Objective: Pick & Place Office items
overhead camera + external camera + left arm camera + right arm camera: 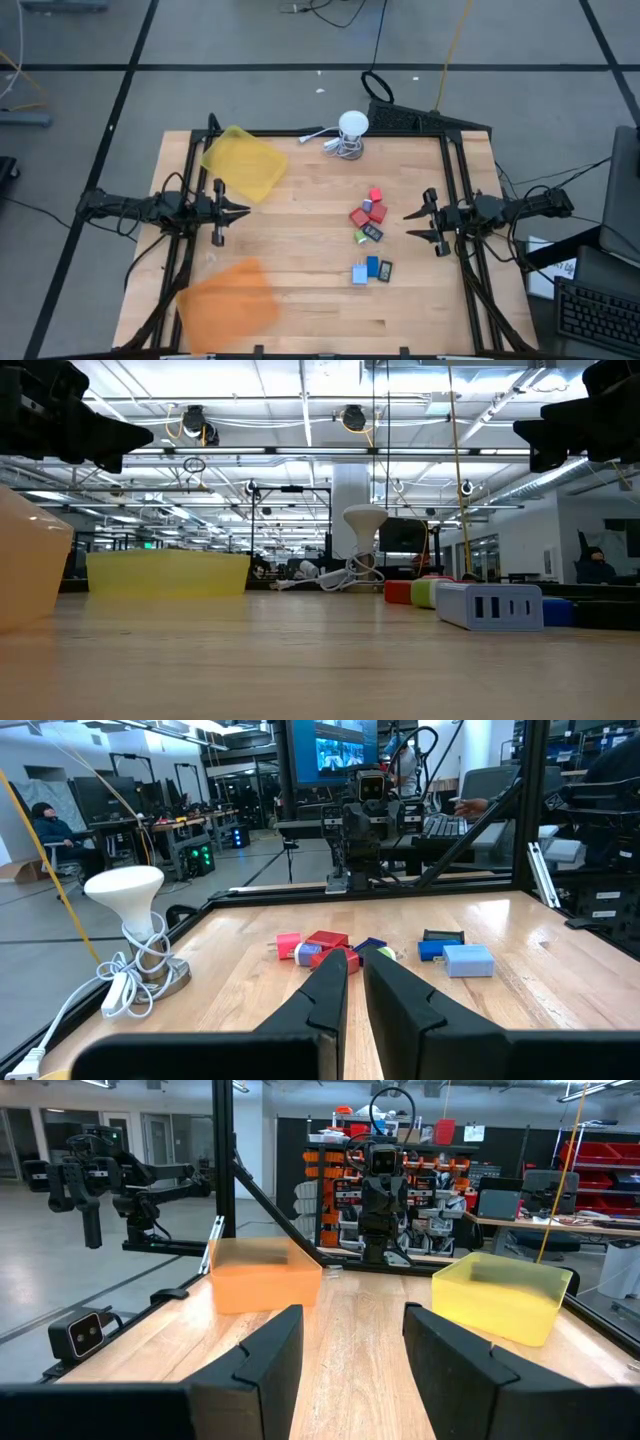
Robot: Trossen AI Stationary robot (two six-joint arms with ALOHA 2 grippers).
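Both grippers are held above the table [300,290], empty | left gripper [243,211] pressed together | right gripper [410,224] spread | items [369,235] are clustered right of centre, near right gripper | trays [243,162] are seen left

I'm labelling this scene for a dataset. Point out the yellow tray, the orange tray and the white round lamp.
Translucent yellow plastic tray [243,163]: high view, its floor.
Translucent orange plastic tray [228,298]: high view, its floor.
White round lamp [353,124]: high view, its head.

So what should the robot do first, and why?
Probably reach the right gripper toward the office items. Those little blocks lie loose on the table nearest it, none in the yellow tray or orange tray, and its fingers stand apart, holding nothing.
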